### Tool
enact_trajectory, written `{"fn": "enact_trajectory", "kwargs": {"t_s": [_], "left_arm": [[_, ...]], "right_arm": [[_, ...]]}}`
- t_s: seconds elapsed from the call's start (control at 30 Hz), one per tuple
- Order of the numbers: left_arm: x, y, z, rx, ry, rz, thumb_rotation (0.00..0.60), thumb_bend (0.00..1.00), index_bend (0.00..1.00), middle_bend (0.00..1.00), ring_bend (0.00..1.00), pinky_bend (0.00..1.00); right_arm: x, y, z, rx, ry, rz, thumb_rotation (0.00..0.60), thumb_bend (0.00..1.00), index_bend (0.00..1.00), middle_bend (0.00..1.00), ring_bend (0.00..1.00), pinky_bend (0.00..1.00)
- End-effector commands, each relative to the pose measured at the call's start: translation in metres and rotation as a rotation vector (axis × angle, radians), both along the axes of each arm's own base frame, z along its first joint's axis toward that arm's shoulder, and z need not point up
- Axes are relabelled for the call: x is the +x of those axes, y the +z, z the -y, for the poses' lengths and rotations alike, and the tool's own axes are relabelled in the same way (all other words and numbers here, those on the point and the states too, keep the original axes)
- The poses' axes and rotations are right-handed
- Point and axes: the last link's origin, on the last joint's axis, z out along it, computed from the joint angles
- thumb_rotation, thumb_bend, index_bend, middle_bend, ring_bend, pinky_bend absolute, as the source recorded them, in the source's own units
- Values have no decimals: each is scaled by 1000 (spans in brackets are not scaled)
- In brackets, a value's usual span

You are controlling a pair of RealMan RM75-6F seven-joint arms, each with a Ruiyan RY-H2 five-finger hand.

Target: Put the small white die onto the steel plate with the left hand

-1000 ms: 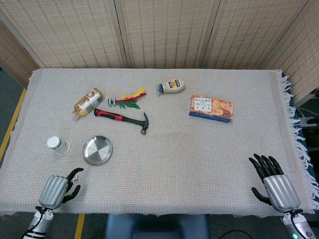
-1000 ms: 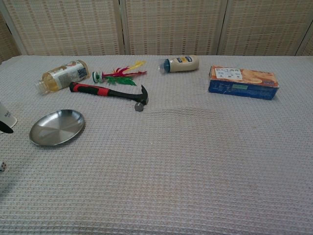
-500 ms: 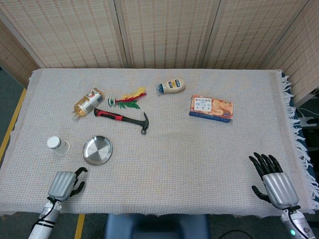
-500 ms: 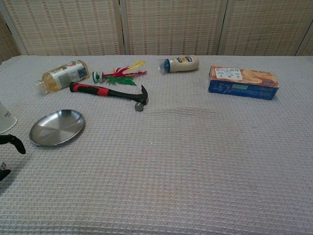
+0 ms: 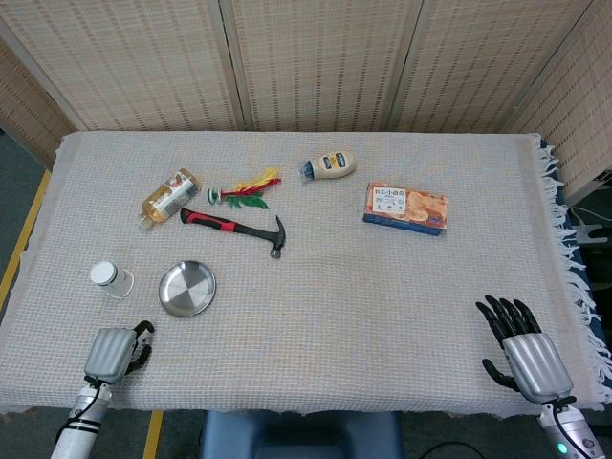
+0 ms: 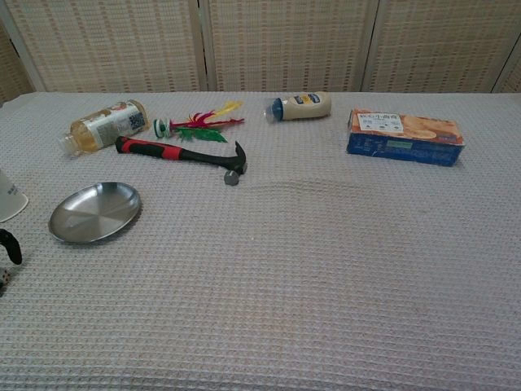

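Note:
The steel plate [image 5: 186,288] [image 6: 94,212] lies empty at the front left of the table. The small white die [image 6: 2,280] just shows at the left edge of the chest view, on the cloth in front of the plate. My left hand [image 5: 113,352] is down at that spot, so the head view hides the die. Its dark fingers [image 5: 142,336] curl downward, and one fingertip [image 6: 10,245] shows just above the die. Whether they grip the die is hidden. My right hand [image 5: 521,353] hovers at the front right edge, fingers spread, holding nothing.
A white paper cup [image 5: 111,278] lies left of the plate. Behind the plate are a hammer [image 5: 236,229], a drink bottle [image 5: 169,197] and a feathered shuttlecock [image 5: 244,189]. A squeeze bottle [image 5: 331,165] and a blue box [image 5: 406,207] sit further right.
My left hand has slid in over the die, then drawn back left a little, its fingers curling down. The right hand has barely moved.

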Motion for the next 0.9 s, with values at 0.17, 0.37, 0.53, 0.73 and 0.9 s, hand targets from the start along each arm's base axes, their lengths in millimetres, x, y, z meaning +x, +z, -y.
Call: {"fn": "enact_trajectory", "kwargs": {"t_s": [0.17,0.37,0.53,0.73,0.9], "left_arm": [[-4,0,0,7,8,1,600,385,453,1000,1000,1000],[-5,0,-1,10,11,7,600,384,494,1000,1000,1000],[-5,2,-2,19,9,4,600,405,548,1000,1000,1000],[11,13,-21,87,-32,46,600,424,557,1000,1000,1000],[32,15,-53,113,-64,77,600,422,554,1000,1000,1000]], "right_arm": [[-1,-1,1,6,-7,-2,600,206,0,0,0,0],[-1,-1,1,6,-9,-5,600,206,0,0,0,0],[-1,-2,1,6,-12,-7,600,206,0,0,0,0],[-3,-2,2,8,-21,-11,600,205,0,0,0,0],[-4,-3,4,7,-29,-15,600,205,0,0,0,0]]}}
